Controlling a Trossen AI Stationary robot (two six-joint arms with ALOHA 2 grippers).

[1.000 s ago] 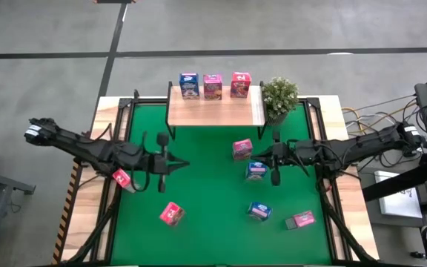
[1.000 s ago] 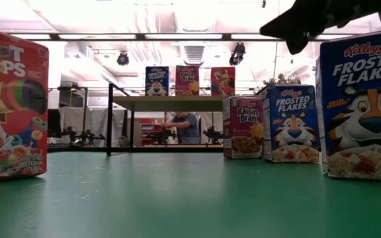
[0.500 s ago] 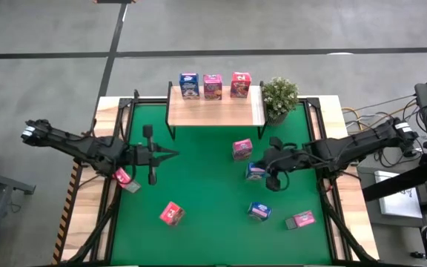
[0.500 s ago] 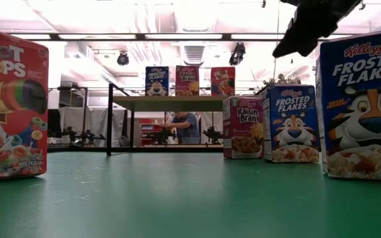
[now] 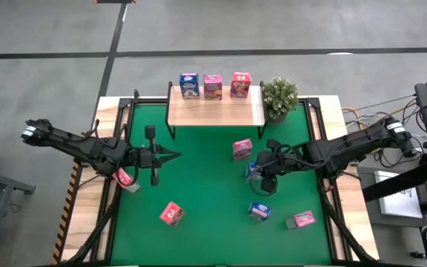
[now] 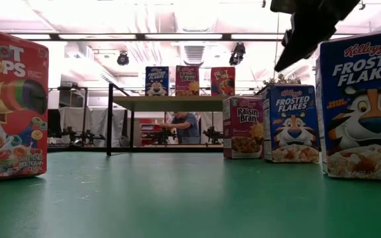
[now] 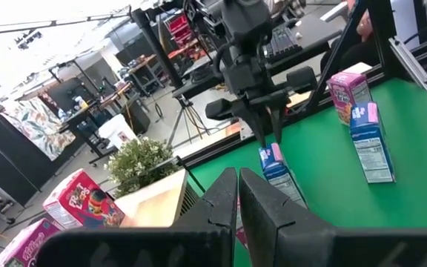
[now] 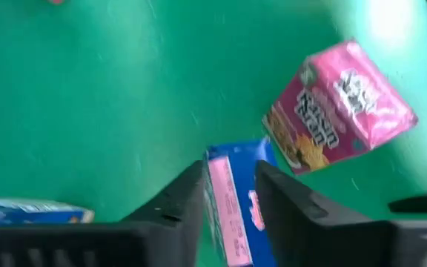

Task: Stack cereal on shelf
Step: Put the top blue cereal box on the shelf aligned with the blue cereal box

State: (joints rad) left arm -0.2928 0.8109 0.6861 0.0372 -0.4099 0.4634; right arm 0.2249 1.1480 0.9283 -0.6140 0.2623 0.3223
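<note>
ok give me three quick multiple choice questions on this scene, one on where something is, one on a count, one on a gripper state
1. Where is the right gripper?
A. over the shelf
B. over a blue cereal box on the green mat
C. beside the potted plant

2. How many cereal boxes stand on the shelf?
A. one
B. three
C. five

3. How are the left gripper's fingers?
A. shut, holding nothing
C. wide open
B. clamped on a pink box

Key: 1 B, the right wrist view shows its two fingers either side of the blue cereal box on the green mat, a pink Raisin Bran box beside it. 2 B, the high view shows a blue box, a pink box and a red box in a row. 3 A, the left wrist view shows the left gripper with fingers together and empty.
</note>
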